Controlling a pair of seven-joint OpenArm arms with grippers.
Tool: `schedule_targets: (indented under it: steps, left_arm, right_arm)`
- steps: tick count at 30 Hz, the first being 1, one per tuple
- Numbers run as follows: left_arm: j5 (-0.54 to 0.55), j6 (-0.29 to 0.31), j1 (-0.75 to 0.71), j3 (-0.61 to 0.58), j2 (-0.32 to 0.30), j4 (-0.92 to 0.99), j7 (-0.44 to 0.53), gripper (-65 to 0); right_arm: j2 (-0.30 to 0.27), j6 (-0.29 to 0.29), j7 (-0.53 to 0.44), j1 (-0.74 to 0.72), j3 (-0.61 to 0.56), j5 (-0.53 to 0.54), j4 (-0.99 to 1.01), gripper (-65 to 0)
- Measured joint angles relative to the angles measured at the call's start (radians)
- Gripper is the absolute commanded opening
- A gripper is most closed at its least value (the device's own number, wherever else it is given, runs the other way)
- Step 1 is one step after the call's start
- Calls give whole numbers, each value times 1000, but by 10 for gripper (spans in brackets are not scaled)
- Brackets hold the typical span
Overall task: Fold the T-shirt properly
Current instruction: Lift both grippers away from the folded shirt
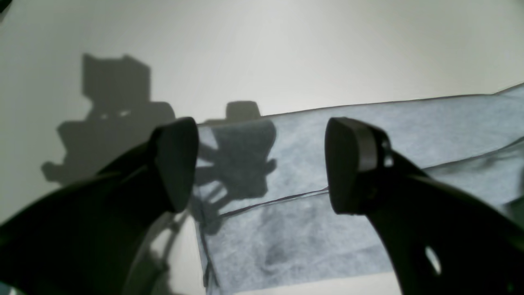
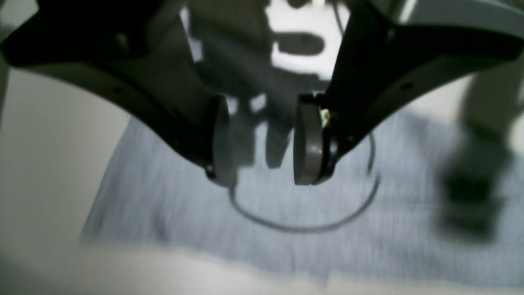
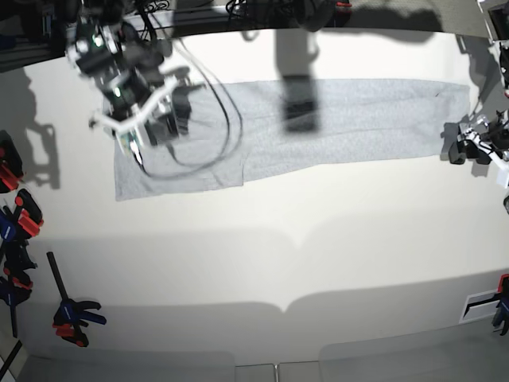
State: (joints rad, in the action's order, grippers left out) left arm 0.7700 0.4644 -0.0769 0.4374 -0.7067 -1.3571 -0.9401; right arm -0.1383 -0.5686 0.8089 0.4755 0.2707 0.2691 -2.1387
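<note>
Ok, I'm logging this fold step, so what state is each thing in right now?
T-shirt: lying flat on the table as a long folded strip, not gripped by either arm.
Left end effector: open, empty, at one end of the shirt, straddling its edge.
Right end effector: open, empty, above the other end; the view is blurred.
Black cable: trailing in a loop over the shirt.

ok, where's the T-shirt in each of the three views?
Left wrist: the T-shirt fills the lower right, its folded edge running between the open left gripper fingers.
Right wrist: blurred grey cloth across the lower half, under the open right gripper.
Base: a long grey strip across the upper table, wider at the picture's left end.
Shared landmark: the shirt's edge against the white table.
</note>
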Motion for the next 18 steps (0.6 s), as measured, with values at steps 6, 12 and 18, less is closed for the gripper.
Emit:
schedule_targets:
  steps: [6, 12, 18]
  left_arm:
    - [53, 39, -1, 0, -51, 234, 19, -204]
    - [262, 197, 0, 0, -88, 363, -119, -204]
    - [250, 198, 2, 0, -93, 416, -134, -204]
  right_arm:
    - [1, -52, 31, 158, 145, 126, -43, -414]
    - [2, -106, 80, 175, 241, 255, -60, -414]
    - [3, -113, 94, 175, 248, 302, -64, -414]
